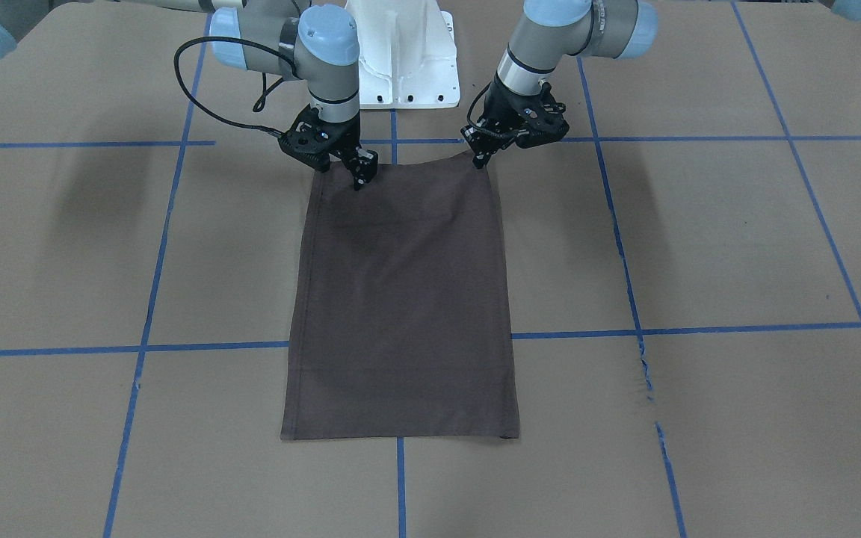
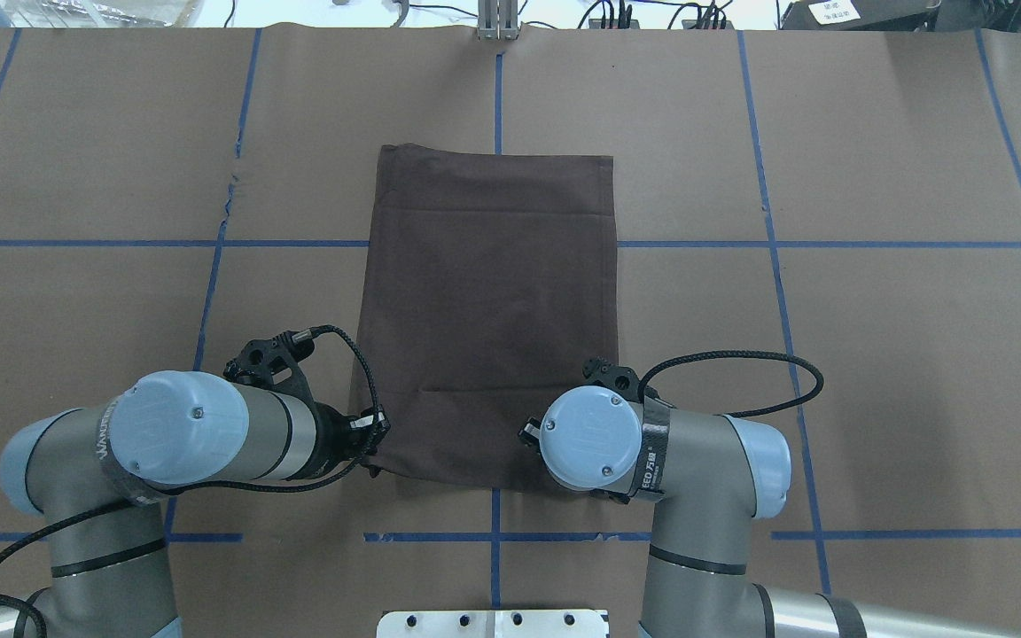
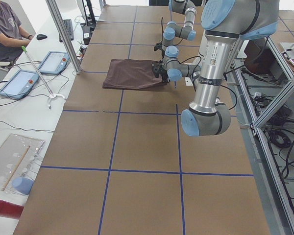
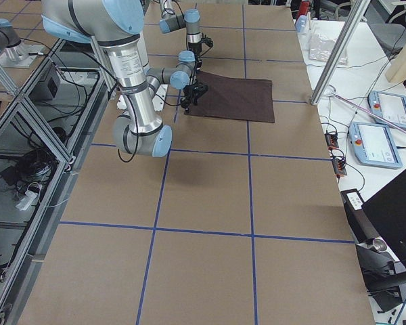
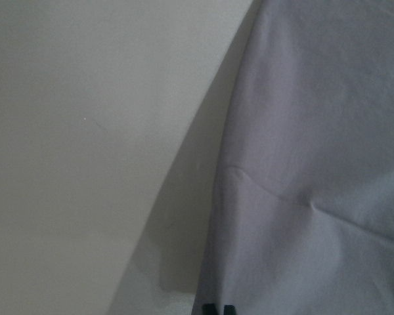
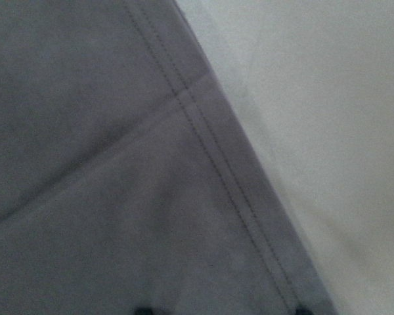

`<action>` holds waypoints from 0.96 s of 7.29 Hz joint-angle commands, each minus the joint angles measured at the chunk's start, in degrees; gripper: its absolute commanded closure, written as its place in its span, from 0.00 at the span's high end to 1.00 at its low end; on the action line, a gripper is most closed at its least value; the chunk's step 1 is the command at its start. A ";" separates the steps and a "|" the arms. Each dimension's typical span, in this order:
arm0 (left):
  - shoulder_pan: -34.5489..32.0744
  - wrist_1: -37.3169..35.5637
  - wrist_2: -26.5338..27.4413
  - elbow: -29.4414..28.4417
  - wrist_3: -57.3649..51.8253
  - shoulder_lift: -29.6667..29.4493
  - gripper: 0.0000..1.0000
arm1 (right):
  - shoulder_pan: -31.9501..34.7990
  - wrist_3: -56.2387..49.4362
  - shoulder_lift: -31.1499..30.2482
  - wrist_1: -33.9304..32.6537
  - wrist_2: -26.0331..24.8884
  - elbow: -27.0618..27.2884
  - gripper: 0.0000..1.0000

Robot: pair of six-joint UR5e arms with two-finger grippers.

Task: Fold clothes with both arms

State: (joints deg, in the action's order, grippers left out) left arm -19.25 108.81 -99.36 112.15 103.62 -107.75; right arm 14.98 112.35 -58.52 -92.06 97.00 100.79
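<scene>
The shirt (image 2: 488, 310) lies flat on the table (image 2: 874, 354), already a broad rectangle, with the left gripper (image 1: 478, 158) pinching one near corner and the right gripper (image 1: 361, 176) spread at the other, so lengthwise folding likely remains.

Even diffuse overhead light, bright, soft blurred shadows on brown table paper (image 1: 699, 239), exterior views sharp, both wrist views out of focus and washed pale, T-shirt (image 5: 315, 164) edge casting soft shadow.

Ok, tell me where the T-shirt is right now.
In the overhead view, the T-shirt lies flat mid-table, across the central blue tape line, its robot-side edge by the left gripper and right gripper.
</scene>
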 commanded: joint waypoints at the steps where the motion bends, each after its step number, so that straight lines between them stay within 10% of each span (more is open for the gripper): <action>1: 0.00 0.00 0.04 0.00 0.00 0.00 0.00 | -0.13 -0.02 0.16 0.04 0.03 -0.06 0.00; 7: 0.00 0.00 -0.05 -0.18 0.00 -0.18 0.00 | 0.13 -0.11 1.74 -0.31 0.03 0.73 0.00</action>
State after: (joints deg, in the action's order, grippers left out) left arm -19.25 108.81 -99.40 112.06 103.62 -107.91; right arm 15.08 112.24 -56.86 -92.37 97.03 101.46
